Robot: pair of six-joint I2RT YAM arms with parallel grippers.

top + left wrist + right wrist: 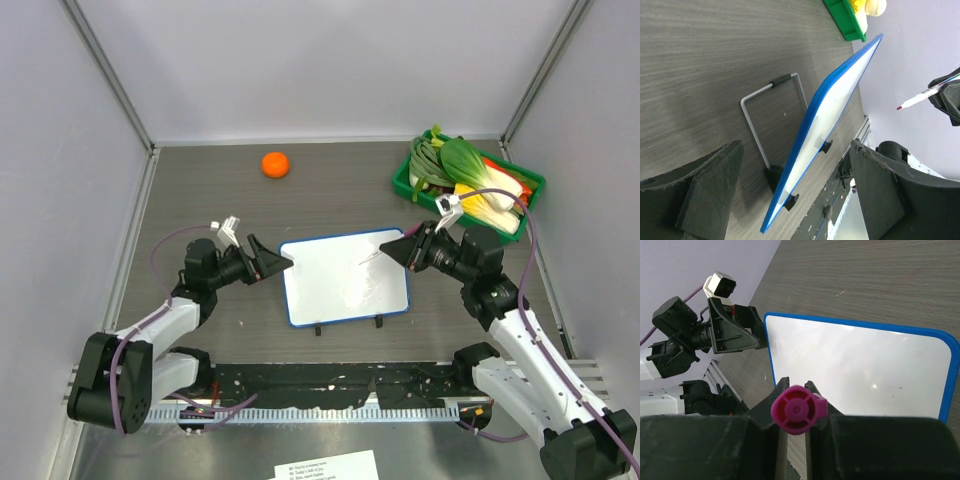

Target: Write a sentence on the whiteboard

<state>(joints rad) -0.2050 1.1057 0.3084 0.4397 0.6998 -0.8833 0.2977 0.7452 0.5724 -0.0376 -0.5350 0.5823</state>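
**A:** Surface, room?
**B:** Grey wood-grain tabletop (200, 200), pale walls (320, 60) on three sides. At the back, an orange (276, 164) and a green tray (402, 183) of vegetables.
**A:** Board?
**B:** The whiteboard (345, 278) is mid-table with its long axis left-right. It leans back on a wire stand (752, 125), face toward the arm bases.
**A:** Fingers?
**B:** The left gripper (285, 262) is spread wide at the board's left edge, holding nothing. The right gripper (390, 250) is clamped on a marker (368, 257), tip aimed at the face, not touching.

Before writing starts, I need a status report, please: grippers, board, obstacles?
Status: left gripper open by whiteboard left edge; right gripper shut on marker; whiteboard blank; nothing blocking it.
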